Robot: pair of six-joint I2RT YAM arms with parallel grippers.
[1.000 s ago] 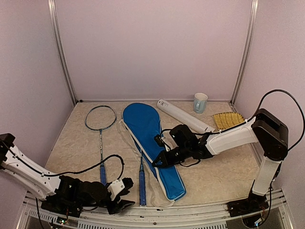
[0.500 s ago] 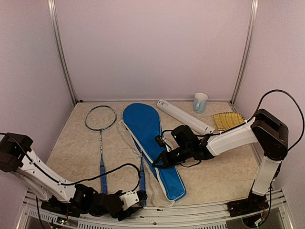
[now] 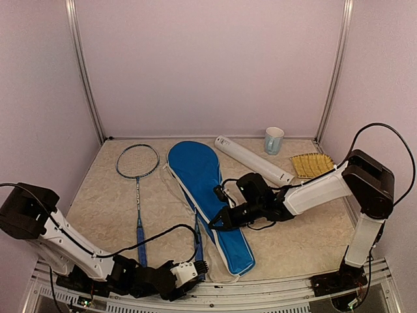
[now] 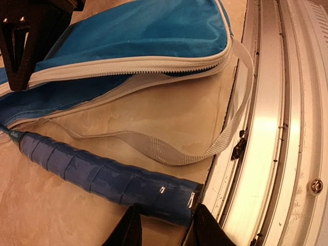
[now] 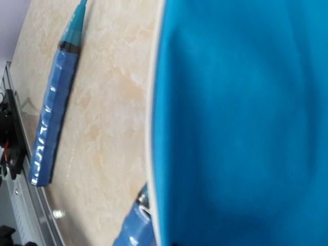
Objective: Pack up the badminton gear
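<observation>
The blue cover (image 3: 195, 169) lies in the middle of the table. My right gripper (image 3: 218, 222) is shut on its left zip edge, and the raised blue fabric (image 5: 246, 123) fills the right half of the right wrist view. One racket (image 3: 137, 161) lies flat to the left. The second racket's head is inside the cover, and its blue handle (image 3: 198, 244) sticks out toward the near edge. My left gripper (image 3: 194, 268) sits low at the table's near edge. Its fingers (image 4: 125, 230) are closing around the handle's butt end (image 4: 164, 197). The long white tube (image 3: 251, 158) lies behind the cover.
A pale blue mug (image 3: 274, 139) and a straw-coloured brush (image 3: 311, 163) stand at the back right. The cover's white strap (image 4: 154, 148) loops on the table beside the handle. The metal rail (image 4: 271, 128) of the table's near edge runs just past the left gripper.
My left arm has swung right along the near edge, and its gripper has closed in on the butt of the second racket's handle. The right gripper has stayed on the cover.
</observation>
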